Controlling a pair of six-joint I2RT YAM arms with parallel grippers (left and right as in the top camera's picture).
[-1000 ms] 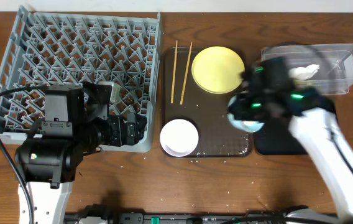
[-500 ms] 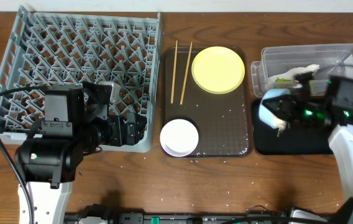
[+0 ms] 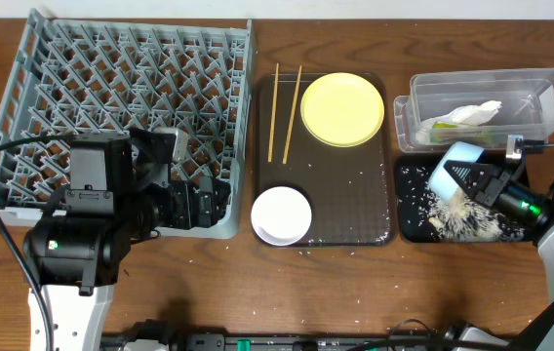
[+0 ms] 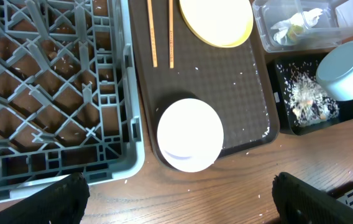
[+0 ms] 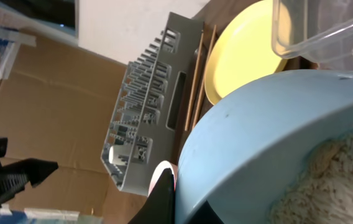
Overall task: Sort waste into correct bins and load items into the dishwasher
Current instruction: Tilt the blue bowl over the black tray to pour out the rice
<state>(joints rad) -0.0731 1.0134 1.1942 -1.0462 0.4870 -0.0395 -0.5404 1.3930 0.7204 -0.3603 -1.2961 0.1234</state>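
My right gripper (image 3: pixel 487 183) is shut on the rim of the light blue bowl (image 3: pixel 455 166) and holds it tilted over the black tray (image 3: pixel 412 222). Rice scraps (image 3: pixel 464 220) lie heaped on that tray, and rice (image 5: pixel 338 180) still clings inside the bowl (image 5: pixel 270 124). The clear tub (image 3: pixel 542 97) holds the white napkin (image 3: pixel 474 113) and the wrapper (image 3: pixel 443 125). The yellow plate (image 3: pixel 342 108), chopsticks (image 3: pixel 284 112) and white bowl (image 3: pixel 282 214) rest on the brown tray (image 3: pixel 355 210). My left gripper (image 4: pixel 176 199) is open and empty near the grey rack (image 3: pixel 121 97). The small white cup is in the grey rack.
Loose rice grains dot the brown tray and the wood in front of it. The left arm's body (image 3: pixel 92 224) overhangs the rack's front edge. The clear tub stands directly behind the black tray at the right edge of the table.
My right gripper carried the blue bowl from the brown tray to the right over the black tray and tilted it. Rice now lies on the black tray. The left arm has not moved.
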